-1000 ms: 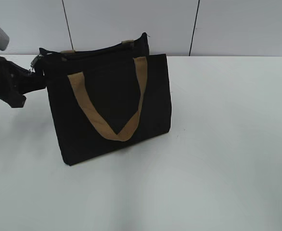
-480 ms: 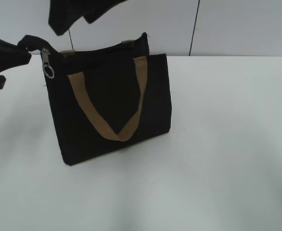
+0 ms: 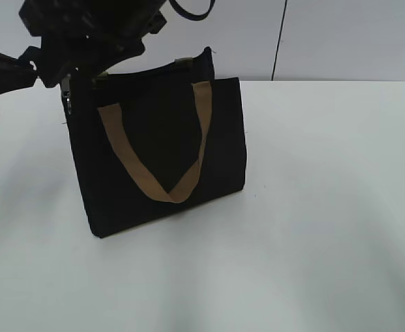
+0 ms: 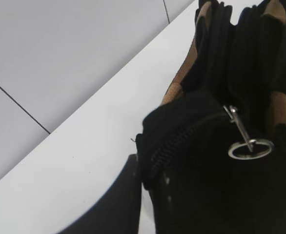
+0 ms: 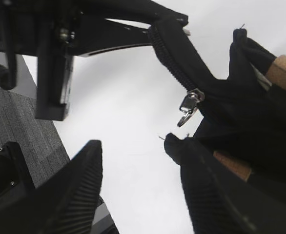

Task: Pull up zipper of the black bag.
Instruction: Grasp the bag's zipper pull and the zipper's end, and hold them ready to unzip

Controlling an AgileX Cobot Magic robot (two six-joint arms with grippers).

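Note:
The black bag stands on the white table, with a tan handle hanging down its front. The silver zipper pull hangs at the bag's top left corner. It also shows in the left wrist view and the right wrist view. My left gripper is shut on the fabric end of the zip line at that corner. My right gripper is open, reaching down from above, with the pull just beyond its fingertips and untouched.
A grey panelled wall rises right behind the table's far edge. The left arm's black body sits close in front of my right gripper. Grey carpet lies beyond the table's left edge.
My right arm has come down from the top of the view over the bag's left top corner. My left gripper rose slightly, still holding the zip end; the pull now hangs free.

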